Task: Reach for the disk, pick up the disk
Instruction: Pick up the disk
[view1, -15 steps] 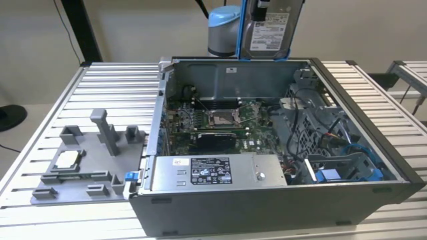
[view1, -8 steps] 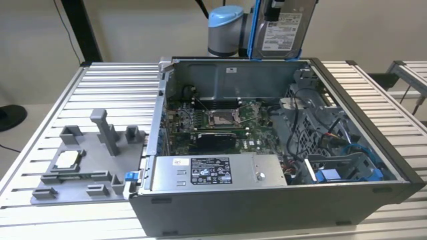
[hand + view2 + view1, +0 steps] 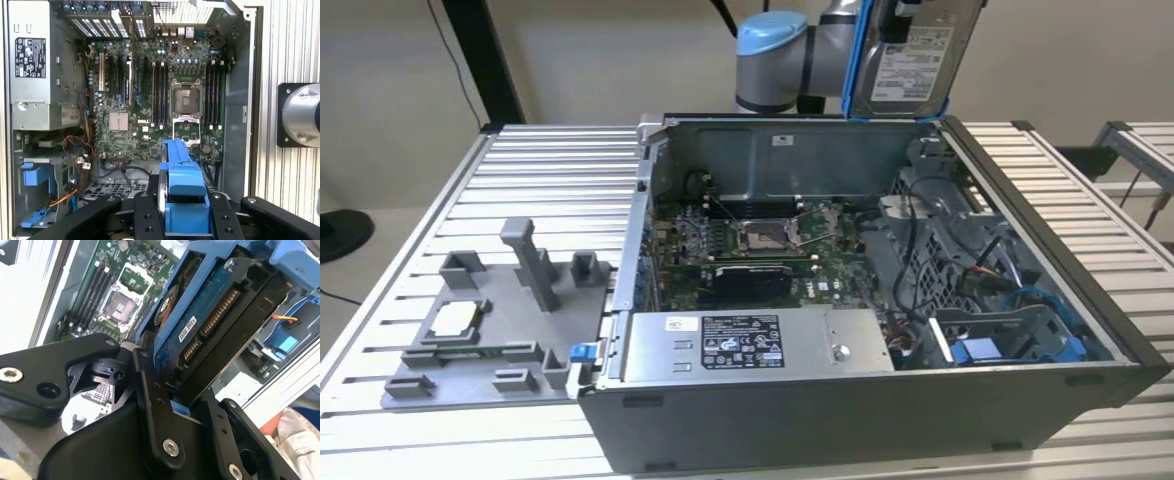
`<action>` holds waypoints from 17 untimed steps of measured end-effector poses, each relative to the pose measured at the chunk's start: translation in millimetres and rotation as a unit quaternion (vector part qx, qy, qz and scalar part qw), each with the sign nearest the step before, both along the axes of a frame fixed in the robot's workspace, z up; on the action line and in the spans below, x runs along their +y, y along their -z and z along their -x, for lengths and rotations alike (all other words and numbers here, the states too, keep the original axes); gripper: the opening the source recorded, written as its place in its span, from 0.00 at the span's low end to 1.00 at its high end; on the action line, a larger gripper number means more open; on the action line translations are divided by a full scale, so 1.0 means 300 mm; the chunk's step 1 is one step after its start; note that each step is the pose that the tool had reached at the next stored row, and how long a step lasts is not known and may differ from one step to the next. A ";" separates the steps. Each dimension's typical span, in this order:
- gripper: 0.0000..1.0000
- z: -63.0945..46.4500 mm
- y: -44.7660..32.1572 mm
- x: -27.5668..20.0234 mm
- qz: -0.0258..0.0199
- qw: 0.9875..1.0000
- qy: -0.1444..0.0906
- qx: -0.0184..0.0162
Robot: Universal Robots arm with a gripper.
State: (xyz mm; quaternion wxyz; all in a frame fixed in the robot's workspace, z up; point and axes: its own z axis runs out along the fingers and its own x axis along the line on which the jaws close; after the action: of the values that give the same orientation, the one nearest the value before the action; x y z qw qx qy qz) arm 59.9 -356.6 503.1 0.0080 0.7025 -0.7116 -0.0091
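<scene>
**One disk, lifted clear of the case**

One disk [image 3: 914,60] hangs upright above the open computer case [image 3: 1067,300], at 1 o'clock in the exterior view. End effector [image 3: 184,220] clamped on its blue bracket [image 3: 182,175]. Judged stiff, dense, shock-sensitive; exposed circuit board [image 3: 210,320] best untouched. Bracket edges give the safest hold. Case rests on a slatted tabletop [image 3: 547,170].

You will find the disk [image 3: 910,60] lifted clear above the rear edge of the open computer case [image 3: 1067,330] in the exterior view, standing nearly upright on edge. Its silver-grey face carries a white printed label, and a bright blue plastic bracket frames its side. In the second wrist view, the disk [image 3: 210,325] shows its blue circuit-board underside and connector row. In the first wrist view, the blue bracket [image 3: 182,192] sits between black fingers [image 3: 145,220].
</scene>
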 end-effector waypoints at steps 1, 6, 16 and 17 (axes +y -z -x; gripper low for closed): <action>0.00 -0.012 0.000 0.000 0.000 1.000 0.000 0.000; 0.00 -0.058 0.000 0.000 0.000 1.000 0.000 0.000; 0.00 -0.102 0.000 0.000 0.000 1.000 0.000 0.000; 0.00 -0.102 0.000 0.000 0.000 1.000 0.001 0.000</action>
State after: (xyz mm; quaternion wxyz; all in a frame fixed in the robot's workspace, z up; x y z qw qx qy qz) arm 90.5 -356.6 503.1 0.0080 0.7021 -0.7120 -0.0091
